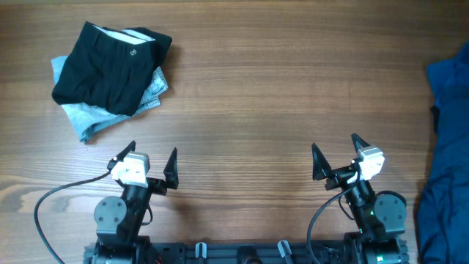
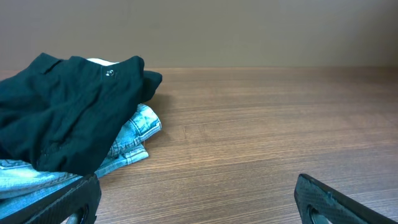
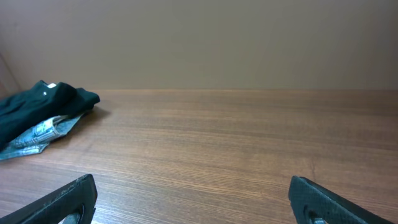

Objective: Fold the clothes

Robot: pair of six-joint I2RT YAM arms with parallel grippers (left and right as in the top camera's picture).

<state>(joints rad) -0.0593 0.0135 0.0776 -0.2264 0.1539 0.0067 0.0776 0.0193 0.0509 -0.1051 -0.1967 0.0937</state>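
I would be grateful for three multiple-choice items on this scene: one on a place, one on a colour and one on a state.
1. Where does the black garment lie?
A. On the light-blue denim, at the far left of the table
B. Under the right arm
C. Draped over the left arm

2. What colour is the cloth at the right edge?
A. Red
B. Dark blue
C. White

3. What state are the left gripper and right gripper in?
A. Both open, holding nothing
B. Both shut on fabric
C. Left shut, right open

Answers:
1 A: the overhead view shows it resting on top of the denim.
2 B: the overhead view shows it plainly dark blue.
3 A: both wrist views show fingers spread with only bare wood between.
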